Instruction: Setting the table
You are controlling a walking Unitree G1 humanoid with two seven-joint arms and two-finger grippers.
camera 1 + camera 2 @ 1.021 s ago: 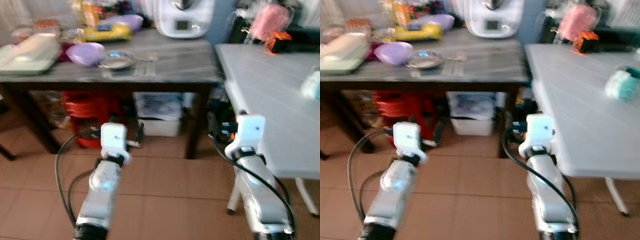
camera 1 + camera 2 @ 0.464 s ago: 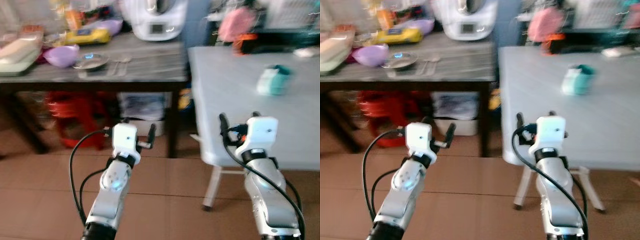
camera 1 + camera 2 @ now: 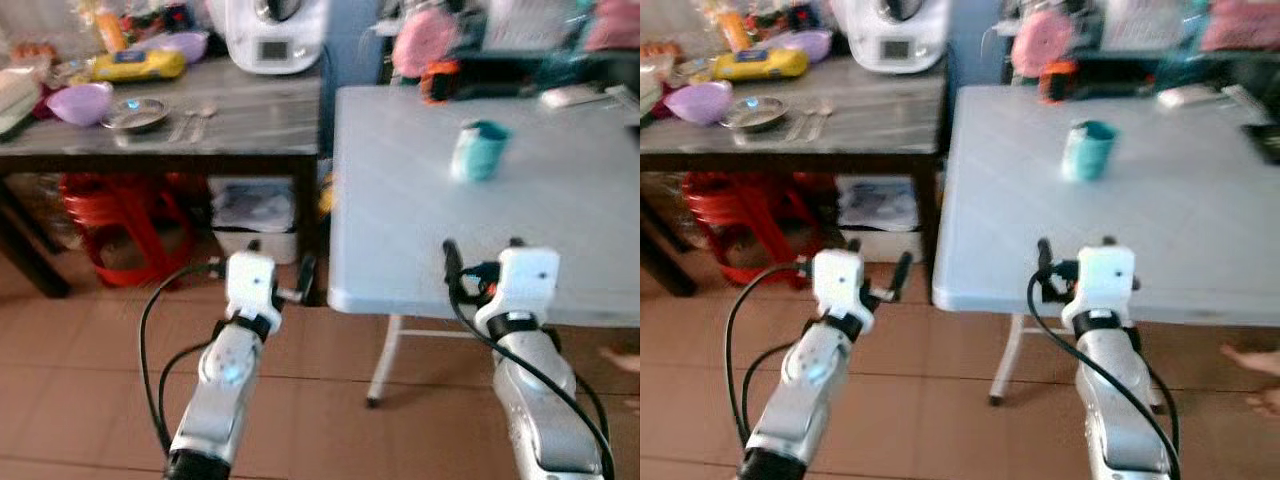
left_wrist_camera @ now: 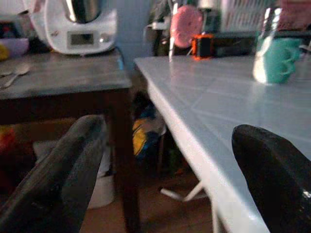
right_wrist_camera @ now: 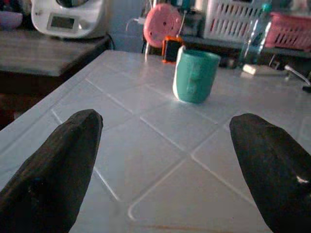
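While the robot stood at the near edge of the white table (image 3: 560, 190), nothing had been picked up, so this looked like the very start of the job, more sizing things up than setting anything. Both grippers were spread wide and empty: the right gripper (image 5: 160, 160) hung over the table's front edge, the left gripper (image 4: 160, 170) sat off the table's left corner, above the tiled floor (image 3: 90, 350).

Save for a few small items at the far edge, all that sat on the white table was a teal cup (image 3: 477, 150), out toward the middle and well apart from either gripper. The actual tableware was over on the dark side table (image 3: 250, 105) to the robot's left: a purple bowl (image 3: 78, 101), a metal dish (image 3: 135, 115) just beside it and what looked like a couple of spoons (image 3: 190, 118), though blurry.

My guess is the next move called for keeping on rightward, to the white table.
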